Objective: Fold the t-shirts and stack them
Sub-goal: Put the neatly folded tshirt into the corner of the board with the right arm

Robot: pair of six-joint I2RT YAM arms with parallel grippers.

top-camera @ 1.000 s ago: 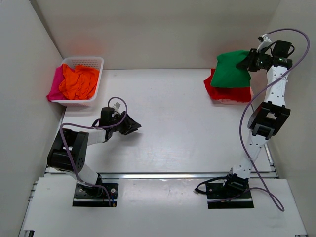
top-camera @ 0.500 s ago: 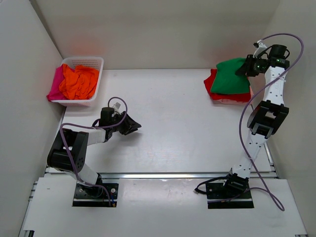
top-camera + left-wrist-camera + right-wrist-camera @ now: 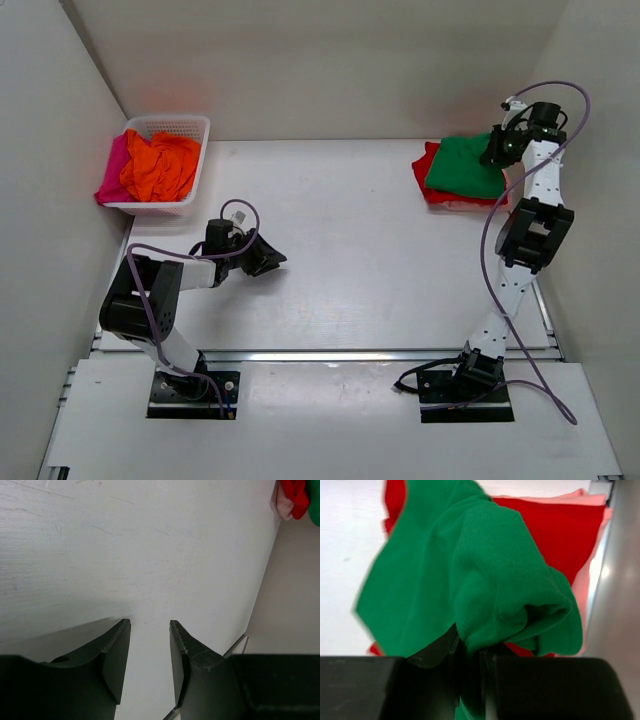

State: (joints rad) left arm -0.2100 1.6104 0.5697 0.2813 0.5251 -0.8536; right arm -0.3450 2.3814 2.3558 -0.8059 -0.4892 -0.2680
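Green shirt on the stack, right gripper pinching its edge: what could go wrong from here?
1. The right gripper is shut on a bunched edge of the green shirt. Pulling away before opening would likely drag it off the red shirt and undo the fold.
2. That bunched edge may flop open on release, leaving the stack uneven.

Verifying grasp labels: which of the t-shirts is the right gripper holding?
The green t-shirt, pinched by the right gripper, atop the red t-shirt; the orange t-shirt and pink t-shirt are over at the basket.
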